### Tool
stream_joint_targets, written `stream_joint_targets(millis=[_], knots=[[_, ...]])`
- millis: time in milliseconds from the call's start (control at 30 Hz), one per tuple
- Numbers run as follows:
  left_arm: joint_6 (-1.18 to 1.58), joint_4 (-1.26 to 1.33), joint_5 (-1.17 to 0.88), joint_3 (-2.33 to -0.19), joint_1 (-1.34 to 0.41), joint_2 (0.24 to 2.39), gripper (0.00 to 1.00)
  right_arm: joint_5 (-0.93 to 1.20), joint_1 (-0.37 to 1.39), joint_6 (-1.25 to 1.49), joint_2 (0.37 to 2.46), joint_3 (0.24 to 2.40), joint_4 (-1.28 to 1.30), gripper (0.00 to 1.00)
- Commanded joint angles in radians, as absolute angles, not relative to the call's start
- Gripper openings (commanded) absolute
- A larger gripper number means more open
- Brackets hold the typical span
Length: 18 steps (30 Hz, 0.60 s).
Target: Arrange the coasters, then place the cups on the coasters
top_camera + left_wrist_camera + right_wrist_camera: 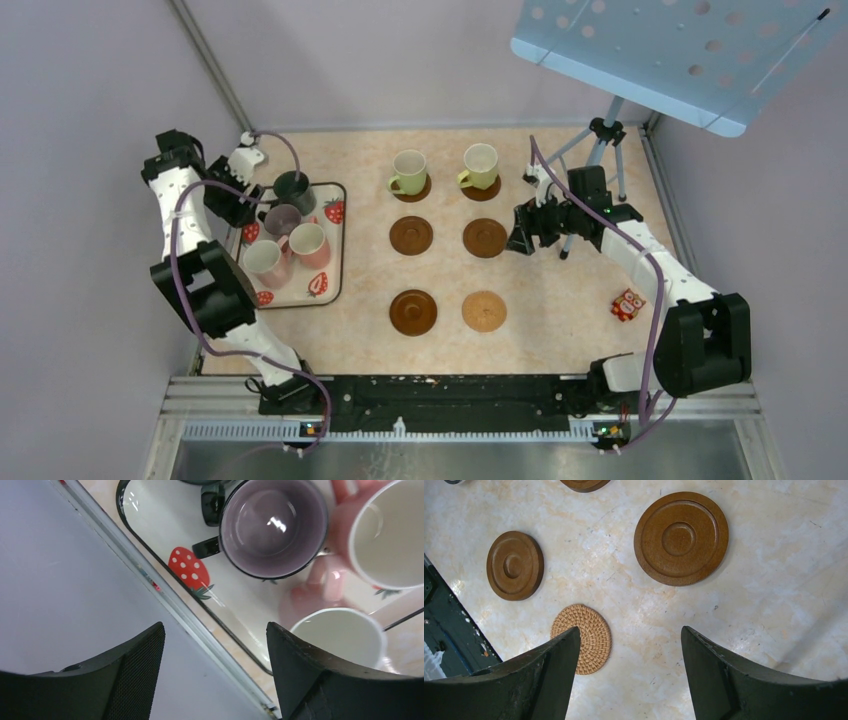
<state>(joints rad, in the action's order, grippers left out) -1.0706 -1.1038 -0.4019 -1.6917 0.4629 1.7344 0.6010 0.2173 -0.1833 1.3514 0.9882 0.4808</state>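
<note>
Six upright cups (410, 170), six coasters (411, 235): two cups seated, four on the tray (344, 250).
Two green ones top the 12 o'clock coasters, handles toward 9 o'clock; one dark, one mauve and two pink crowd the tray at 9 o'clock. The left gripper (215, 630) and right gripper (631, 632) gape, holding nothing.

In the left wrist view, the dark cup (212, 502) is cut off at 12 o'clock, so we see little more than a handle. One pink cup (385, 535) runs past the edges at 2 o'clock. The other pink cup (345, 635), at 5 o'clock, sits partly behind the right pincer.

In the right wrist view, a brown coaster (584, 484) is clipped at 12 o'clock. The left pincer covers part of the woven coaster (589, 630).

From above, we see a small red-and-white owl toy at 3 o'clock on the surface (560, 300).
</note>
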Motion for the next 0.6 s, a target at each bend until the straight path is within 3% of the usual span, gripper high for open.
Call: stream_joint_targets(millis=[0, 333, 567], knots=[[-1.341, -1.132, -0.418, -1.742, 0.487, 1.793, 0.81, 0.628, 0.209, -0.204, 1.356, 0.995, 0.462, 0.73], [-1.698, -1.204, -0.453, -1.825, 0.484, 1.94, 0.81, 0.623, 0.209, -0.203, 1.369, 0.998, 0.467, 0.73], [-1.797, -1.192, -0.422, -1.854, 0.478, 2.015, 0.83, 0.63, 0.21, -0.204, 1.375, 1.003, 0.474, 0.73]])
